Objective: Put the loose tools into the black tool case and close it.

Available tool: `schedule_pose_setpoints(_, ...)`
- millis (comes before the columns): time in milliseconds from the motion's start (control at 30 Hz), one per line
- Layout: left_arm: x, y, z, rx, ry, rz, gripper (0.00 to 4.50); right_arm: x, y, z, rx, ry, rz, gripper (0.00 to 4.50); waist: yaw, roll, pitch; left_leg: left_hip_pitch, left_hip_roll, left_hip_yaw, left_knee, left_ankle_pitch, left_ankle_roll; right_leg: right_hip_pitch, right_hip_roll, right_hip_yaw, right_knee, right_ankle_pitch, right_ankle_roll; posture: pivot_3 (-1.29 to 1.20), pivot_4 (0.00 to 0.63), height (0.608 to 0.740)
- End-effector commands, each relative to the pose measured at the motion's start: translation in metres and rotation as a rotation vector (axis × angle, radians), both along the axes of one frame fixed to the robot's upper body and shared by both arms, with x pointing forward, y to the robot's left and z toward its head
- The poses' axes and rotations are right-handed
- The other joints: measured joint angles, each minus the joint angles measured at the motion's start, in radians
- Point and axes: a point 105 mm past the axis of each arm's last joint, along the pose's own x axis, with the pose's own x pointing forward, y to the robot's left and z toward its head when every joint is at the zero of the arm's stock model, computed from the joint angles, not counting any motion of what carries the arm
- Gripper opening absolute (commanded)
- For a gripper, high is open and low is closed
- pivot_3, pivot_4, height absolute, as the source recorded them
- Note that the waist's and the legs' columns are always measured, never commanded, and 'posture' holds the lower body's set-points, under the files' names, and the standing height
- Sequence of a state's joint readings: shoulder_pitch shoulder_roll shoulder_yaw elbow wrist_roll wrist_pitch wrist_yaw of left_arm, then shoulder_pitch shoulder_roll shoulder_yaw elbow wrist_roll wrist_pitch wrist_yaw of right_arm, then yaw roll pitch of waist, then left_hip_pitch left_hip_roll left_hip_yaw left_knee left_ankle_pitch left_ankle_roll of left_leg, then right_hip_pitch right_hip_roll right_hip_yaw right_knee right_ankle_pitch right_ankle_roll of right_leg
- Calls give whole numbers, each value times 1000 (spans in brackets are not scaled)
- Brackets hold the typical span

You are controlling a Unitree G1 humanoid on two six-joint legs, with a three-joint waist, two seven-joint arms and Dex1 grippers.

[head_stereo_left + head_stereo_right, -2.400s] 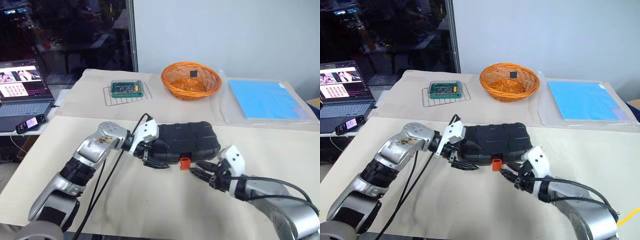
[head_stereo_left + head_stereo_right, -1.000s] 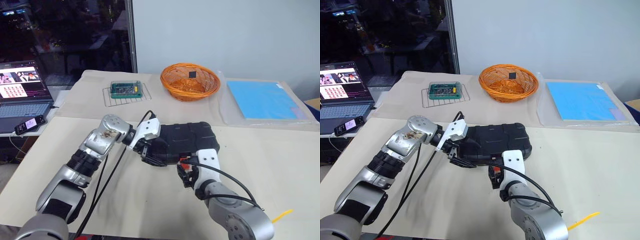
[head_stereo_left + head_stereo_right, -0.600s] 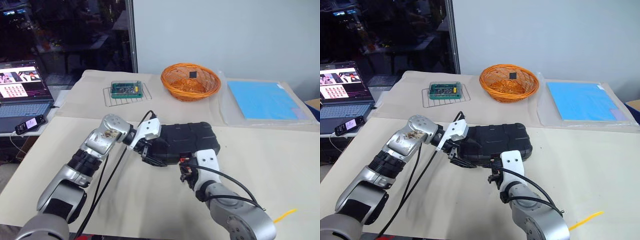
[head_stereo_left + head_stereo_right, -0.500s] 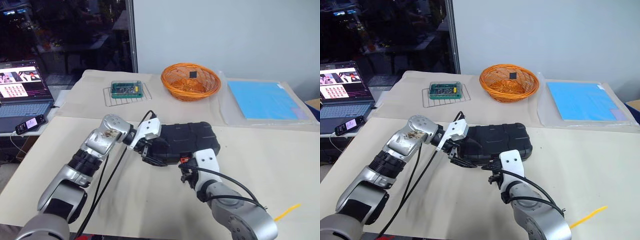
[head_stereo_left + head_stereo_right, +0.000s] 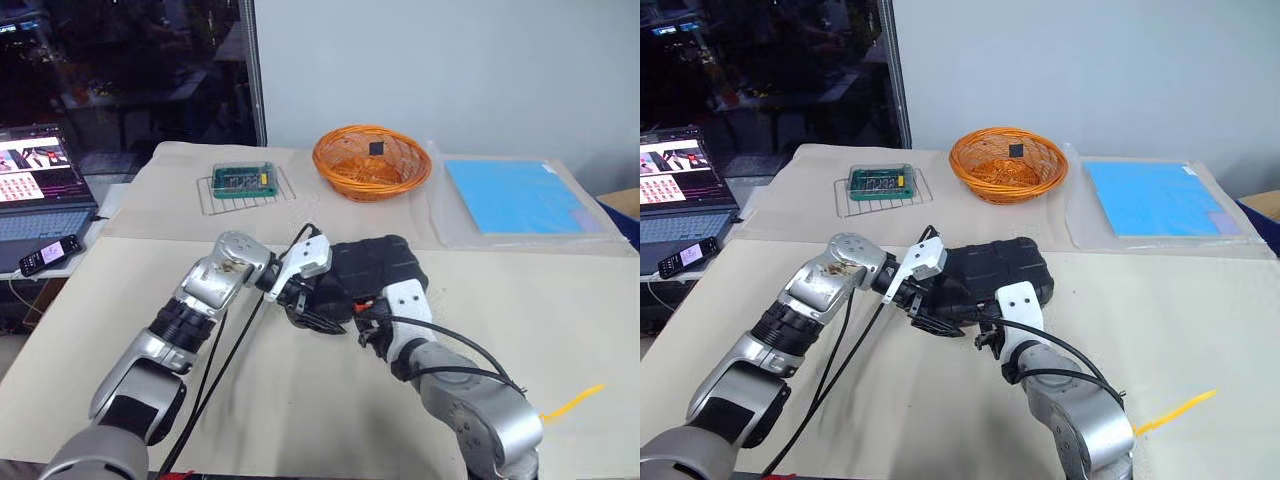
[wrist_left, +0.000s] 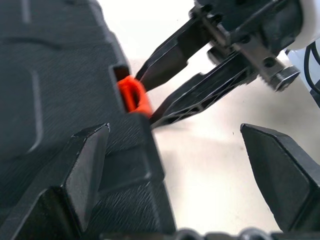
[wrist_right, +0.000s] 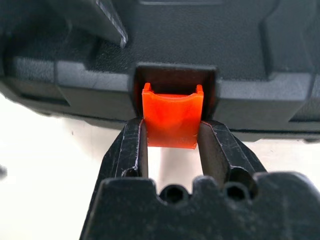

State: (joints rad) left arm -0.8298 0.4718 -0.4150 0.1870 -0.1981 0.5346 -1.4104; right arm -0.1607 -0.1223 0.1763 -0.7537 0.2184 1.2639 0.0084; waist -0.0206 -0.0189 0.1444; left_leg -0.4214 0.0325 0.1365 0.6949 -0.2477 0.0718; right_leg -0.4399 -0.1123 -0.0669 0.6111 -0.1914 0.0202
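The black tool case (image 5: 378, 268) lies closed on the cream table cover, textured shell up. Its small orange latch (image 7: 172, 118) sits in the notch of the front edge. My right gripper (image 7: 172, 129) points at that edge from the near side, with one finger pressed against each side of the latch. At the case's front left corner my left gripper (image 5: 308, 314) is open: one finger (image 6: 82, 165) rests on the shell and the other (image 6: 280, 170) hangs over the table. The loose tools are out of view.
An orange wicker basket (image 5: 372, 160) stands at the back, with a green box on a wire rack (image 5: 240, 181) to its left and a blue sheet (image 5: 510, 196) to its right. A laptop (image 5: 35, 190) and a phone (image 5: 45, 256) lie far left. A yellow strip (image 5: 572, 401) lies near right.
My right arm swung in from the right to the case's front and its fingers came up around the orange latch. The left gripper stayed open at the corner. The camera shifted slightly.
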Motion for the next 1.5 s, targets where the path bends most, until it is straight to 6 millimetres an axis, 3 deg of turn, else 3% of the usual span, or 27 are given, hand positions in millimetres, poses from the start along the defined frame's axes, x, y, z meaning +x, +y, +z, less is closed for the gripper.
schedule_pose_setpoints(33,-4,0,-20,49,72,24,4500,14,-10,18,9,-105,-5,2618,1,0,0,0,0,0,0,-2,-4,0,0,0,0,0,0,0,150,740)
schedule_pose_setpoints(67,-3,0,-19,46,71,33,4500,10,-10,20,17,-109,13,2959,3,0,0,0,0,0,0,-2,-4,0,0,0,0,0,0,0,150,740)
schedule_pose_setpoints(333,5,8,-22,56,59,79,4500,-21,-29,16,-10,-63,54,2959,11,0,0,-3,-1,-1,-1,0,4,-1,0,0,-1,-2,0,0,150,740)
schedule_pose_setpoints(367,6,9,-23,56,57,82,4500,-22,-31,14,-7,-54,47,2439,11,0,0,-3,0,-1,-1,0,5,-2,0,0,-1,-2,0,0,150,740)
schedule_pose_setpoints(467,8,9,-24,56,52,91,4500,-22,-31,9,7,-26,53,1532,7,0,0,-2,0,-1,-1,1,4,-2,0,0,0,-2,0,0,150,740)
schedule_pose_setpoints(600,10,9,-25,57,48,95,4500,-7,-21,5,31,-12,73,110,6,0,0,0,1,-1,-1,-2,-3,-1,0,0,0,-1,-1,0,150,740)
schedule_pose_setpoints(633,10,10,-26,59,47,98,4500,-1,-18,4,35,-9,81,38,6,0,0,0,1,-1,-1,-3,-4,-1,0,0,0,-1,-1,0,150,740)
schedule_pose_setpoints(800,12,11,-30,69,43,111,4500,25,-2,3,53,-13,115,38,5,0,0,0,0,-1,-1,-2,-3,-1,0,-1,0,-1,-1,0,150,740)
schedule_pose_setpoints(900,12,12,-32,74,43,112,4500,31,-1,6,50,-35,123,38,5,0,0,-1,0,-1,-1,1,3,-2,0,0,0,-1,-1,0,150,740)
schedule_pose_setpoints(1033,12,15,-34,78,43,119,4500,22,-4,11,66,-58,145,38,4,0,0,-1,1,-1,-1,1,2,-1,0,0,0,-1,-1,0,150,740)
schedule_pose_setpoints(1167,12,18,-35,77,44,128,4500,-11,-4,8,88,-4,248,38,7,0,0,-1,1,-1,-2,0,1,-1,0,-1,0,-1,-1,0,150,740)
schedule_pose_setpoints(1267,11,19,-36,77,47,129,4500,-22,-7,7,89,7,274,38,6,0,0,-1,1,-1,-2,0,3,-1,0,0,-1,-2,-1,0,150,740)
schedule_pose_setpoints(1400,10,20,-37,78,48,136,4500,-17,-11,19,134,-65,247,38,6,0,0,0,1,-1,-2,-3,-4,-1,0,0,0,-1,-1,0,150,740)
schedule_pose_setpoints(1500,8,22,-38,80,42,132,4500,-2,-10,30,144,-158,219,38,4,0,0,1,1,-1,-2,-3,-4,-1,0,0,0,-1,-1,0,150,740)
